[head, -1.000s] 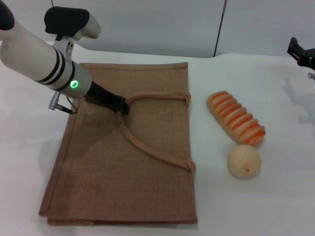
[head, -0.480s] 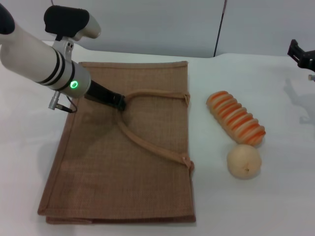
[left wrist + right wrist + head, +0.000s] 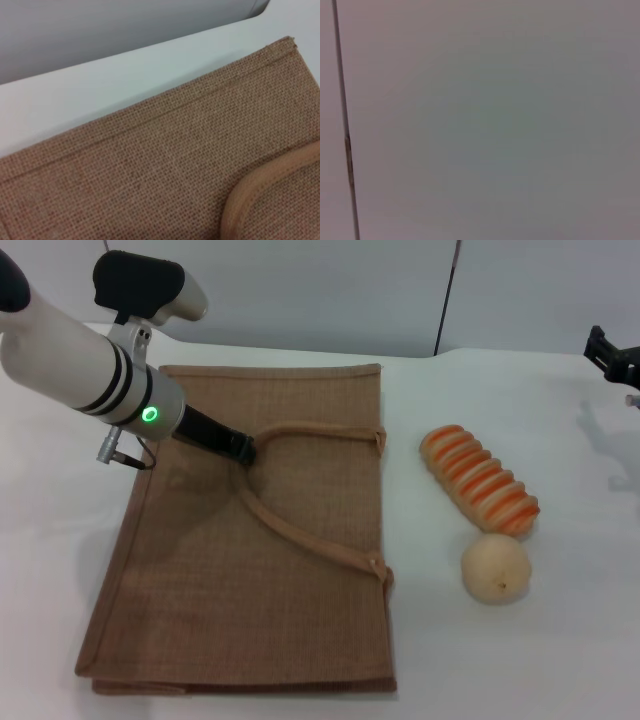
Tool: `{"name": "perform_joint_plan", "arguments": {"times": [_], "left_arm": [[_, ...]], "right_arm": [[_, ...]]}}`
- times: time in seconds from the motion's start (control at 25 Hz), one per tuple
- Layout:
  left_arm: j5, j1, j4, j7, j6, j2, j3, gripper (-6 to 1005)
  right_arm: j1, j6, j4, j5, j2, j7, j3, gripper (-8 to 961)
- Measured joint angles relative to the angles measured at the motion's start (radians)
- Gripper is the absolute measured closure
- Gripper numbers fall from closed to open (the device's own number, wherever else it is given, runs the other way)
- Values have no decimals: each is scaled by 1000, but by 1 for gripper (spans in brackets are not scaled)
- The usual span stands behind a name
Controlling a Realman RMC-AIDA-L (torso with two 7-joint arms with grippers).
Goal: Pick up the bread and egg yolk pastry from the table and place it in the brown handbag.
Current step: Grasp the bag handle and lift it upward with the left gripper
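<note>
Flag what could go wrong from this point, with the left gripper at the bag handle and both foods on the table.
1. The brown handbag lies flat with no visible opening, and the left gripper holds only one strap handle; lifting it may drag the bag rather than open its mouth.
2. The bread and egg yolk pastry look to be touching, so picking one could nudge the other, and the round pastry may roll.
3. The right gripper sits far back at the table's edge, leaving a long reach.
</note>
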Motion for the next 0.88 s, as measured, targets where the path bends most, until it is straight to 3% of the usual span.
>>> {"name": "perform_joint_plan", "arguments": {"times": [0.88], "left_arm": [[-8,5,-4,23,14,2,0,880]], "right_arm": [[8,-3,0,0,0,0,0,74]]}}
